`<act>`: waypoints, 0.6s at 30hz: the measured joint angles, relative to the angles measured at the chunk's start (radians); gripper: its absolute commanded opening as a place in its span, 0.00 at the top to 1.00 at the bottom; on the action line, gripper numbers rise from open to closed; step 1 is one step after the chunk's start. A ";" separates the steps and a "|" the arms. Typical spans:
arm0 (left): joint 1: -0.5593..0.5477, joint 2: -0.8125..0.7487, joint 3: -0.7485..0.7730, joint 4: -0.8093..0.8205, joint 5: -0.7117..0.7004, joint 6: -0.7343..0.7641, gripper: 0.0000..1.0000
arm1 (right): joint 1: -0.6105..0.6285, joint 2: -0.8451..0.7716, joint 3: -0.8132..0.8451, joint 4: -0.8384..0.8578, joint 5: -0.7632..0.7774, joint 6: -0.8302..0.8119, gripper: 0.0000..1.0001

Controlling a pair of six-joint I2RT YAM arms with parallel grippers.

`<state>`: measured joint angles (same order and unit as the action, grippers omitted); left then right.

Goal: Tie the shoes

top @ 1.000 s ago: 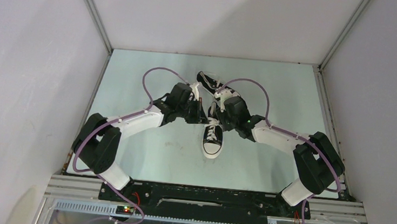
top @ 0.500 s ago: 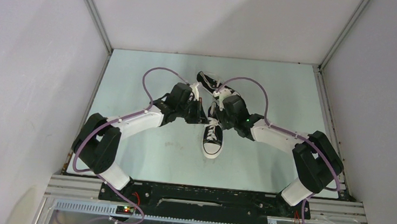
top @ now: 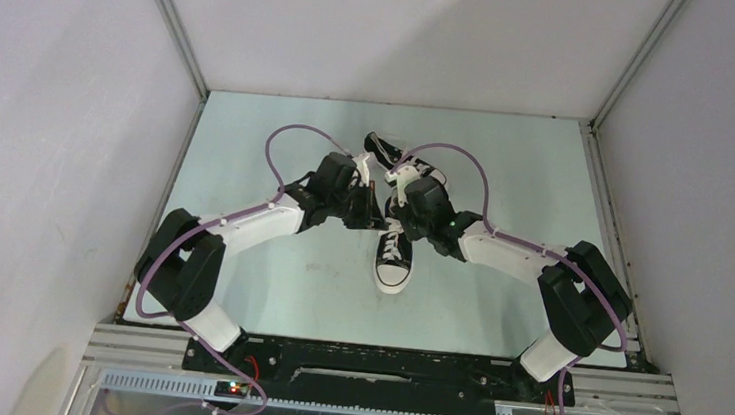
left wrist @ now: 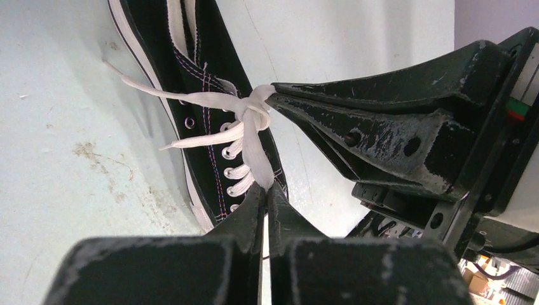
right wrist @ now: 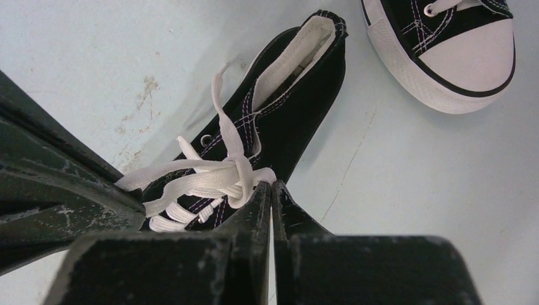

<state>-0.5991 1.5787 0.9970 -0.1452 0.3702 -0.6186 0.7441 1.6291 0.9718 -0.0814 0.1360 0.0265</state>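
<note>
White knotted laces on black sneaker

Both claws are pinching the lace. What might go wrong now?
1. The left gripper and right gripper both pinch the lace right beside the knot, so pulling might drag the shoe instead of tightening.
2. The short loose end might slip back through, undoing the knot.

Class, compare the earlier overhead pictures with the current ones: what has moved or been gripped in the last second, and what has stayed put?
The right pincer shifted left, toward the near black canvas sneaker, and closed on its white lace beside the knot. The left pincer stayed shut on the same lace. The near sneaker and the far black sneaker kept their places.
</note>
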 measured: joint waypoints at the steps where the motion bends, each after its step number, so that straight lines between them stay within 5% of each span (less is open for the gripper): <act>1: 0.000 0.000 0.000 0.000 0.000 0.000 1.00 | 0.000 0.000 0.000 -0.001 0.001 0.001 1.00; 18: 0.020 0.007 -0.043 0.002 -0.008 -0.002 1.00 | -0.031 0.000 0.000 -0.071 0.081 0.257 1.00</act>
<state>-0.5793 1.5856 0.9543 -0.1429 0.3618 -0.6201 0.7128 1.6291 0.9718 -0.1528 0.2169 0.2832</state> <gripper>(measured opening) 0.007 0.008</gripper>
